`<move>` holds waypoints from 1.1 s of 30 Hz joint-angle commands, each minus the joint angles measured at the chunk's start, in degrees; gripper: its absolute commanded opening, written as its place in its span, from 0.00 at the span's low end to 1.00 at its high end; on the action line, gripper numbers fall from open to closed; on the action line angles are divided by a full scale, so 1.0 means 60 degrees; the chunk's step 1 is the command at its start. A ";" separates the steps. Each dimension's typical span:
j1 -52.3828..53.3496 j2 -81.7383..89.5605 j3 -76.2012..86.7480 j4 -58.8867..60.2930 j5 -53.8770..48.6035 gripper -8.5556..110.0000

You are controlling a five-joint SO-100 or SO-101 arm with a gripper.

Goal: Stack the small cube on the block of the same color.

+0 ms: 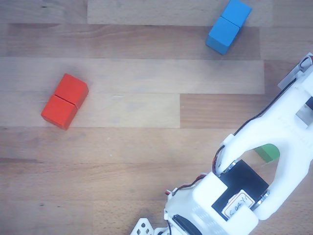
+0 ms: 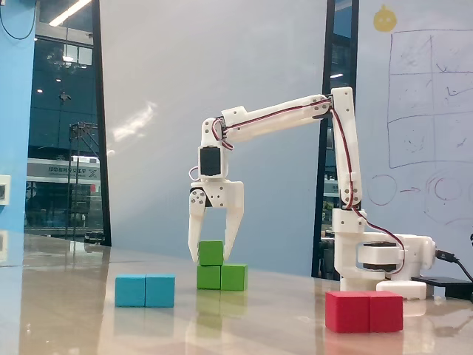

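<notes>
In the fixed view the small cube [image 2: 211, 252] rests on the left half of the long green block [image 2: 222, 277], which lies on the table. My gripper [image 2: 211, 258] points straight down over it, one finger on each side of the cube, shut on its sides. In the other view, from above, my white arm [image 1: 244, 196] covers the stack, and only a patch of green [image 1: 268, 153] shows through a gap in it.
A blue two-cube block [image 2: 145, 291] [image 1: 228, 25] lies to the left of the stack in the fixed view. A red block [image 2: 364, 310] [image 1: 64, 101] sits nearer the camera on the right. The arm's base [image 2: 377, 262] stands at the back right.
</notes>
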 commanded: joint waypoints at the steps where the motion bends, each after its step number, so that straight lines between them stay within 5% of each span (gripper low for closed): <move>1: 0.0059 0.0190 -0.0908 0.0117 -0.0161 0.12; 15: -0.0015 0.0205 -0.0161 0.0117 -0.0117 0.34; 33: -0.1436 0.0396 -0.0220 0.0117 -0.0044 0.37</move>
